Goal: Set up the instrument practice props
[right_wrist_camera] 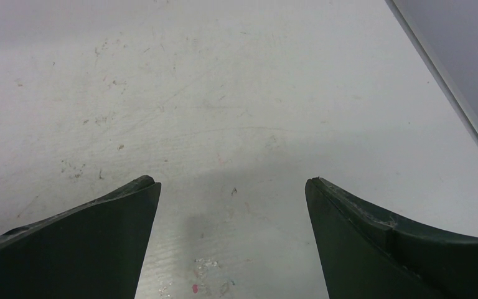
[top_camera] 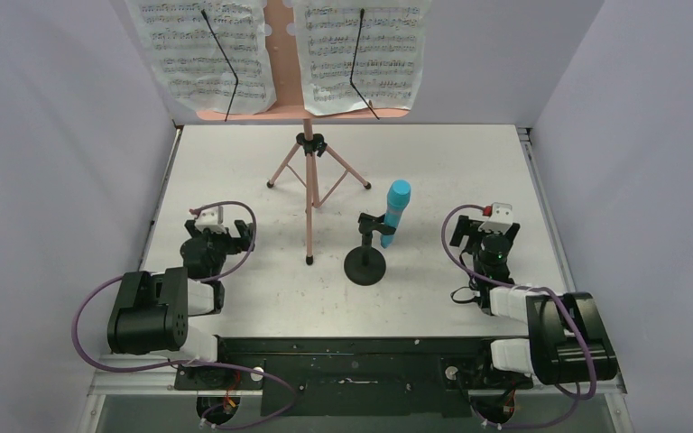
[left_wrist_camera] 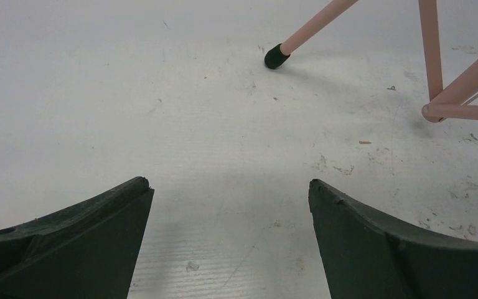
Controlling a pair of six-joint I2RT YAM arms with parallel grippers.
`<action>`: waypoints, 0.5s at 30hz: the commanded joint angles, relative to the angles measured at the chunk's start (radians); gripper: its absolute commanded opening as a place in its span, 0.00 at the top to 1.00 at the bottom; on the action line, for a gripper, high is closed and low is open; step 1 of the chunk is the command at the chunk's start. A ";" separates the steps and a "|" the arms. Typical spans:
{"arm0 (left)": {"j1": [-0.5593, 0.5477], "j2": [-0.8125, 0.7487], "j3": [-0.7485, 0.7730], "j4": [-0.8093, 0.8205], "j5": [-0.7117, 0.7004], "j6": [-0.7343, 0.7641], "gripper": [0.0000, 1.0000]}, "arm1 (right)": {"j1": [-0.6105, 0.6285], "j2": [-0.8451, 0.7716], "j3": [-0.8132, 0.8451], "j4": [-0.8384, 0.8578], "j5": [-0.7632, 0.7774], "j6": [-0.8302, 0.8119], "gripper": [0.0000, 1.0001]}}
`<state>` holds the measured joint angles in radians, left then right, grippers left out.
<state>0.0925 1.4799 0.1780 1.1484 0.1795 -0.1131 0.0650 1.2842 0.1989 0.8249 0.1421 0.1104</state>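
The pink tripod music stand (top_camera: 308, 162) stands at the table's back middle. Two white sheet-music pages (top_camera: 206, 52) (top_camera: 361, 54) rest on its desk under black wire holders. The teal microphone (top_camera: 395, 213) sits tilted in the clip of the black round-based mic stand (top_camera: 365, 263), just right of the tripod. My left gripper (top_camera: 219, 236) is open and empty, left of the tripod; its wrist view (left_wrist_camera: 229, 187) shows pink tripod legs (left_wrist_camera: 308, 34) ahead. My right gripper (top_camera: 487, 236) is open and empty, right of the mic stand; its wrist view (right_wrist_camera: 231, 184) shows bare table.
Grey walls enclose the white table (top_camera: 235, 162) on three sides. The table's right edge rail (right_wrist_camera: 448, 93) runs near my right gripper. Scuff marks and small specks dot the surface.
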 commanded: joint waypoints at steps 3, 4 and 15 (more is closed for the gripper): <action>-0.012 -0.004 0.043 0.035 0.015 0.036 0.04 | -0.007 0.080 0.010 0.194 -0.046 -0.018 0.10; -0.015 -0.004 0.044 0.033 0.010 0.038 0.04 | -0.007 0.092 0.012 0.214 -0.045 -0.021 0.10; -0.018 -0.005 0.045 0.029 0.005 0.039 0.04 | -0.015 0.279 0.025 0.405 -0.102 -0.092 0.07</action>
<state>0.0780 1.4799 0.1928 1.1465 0.1802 -0.0875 0.0574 1.5196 0.1997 1.0927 0.1001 0.0570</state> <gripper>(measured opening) 0.963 0.918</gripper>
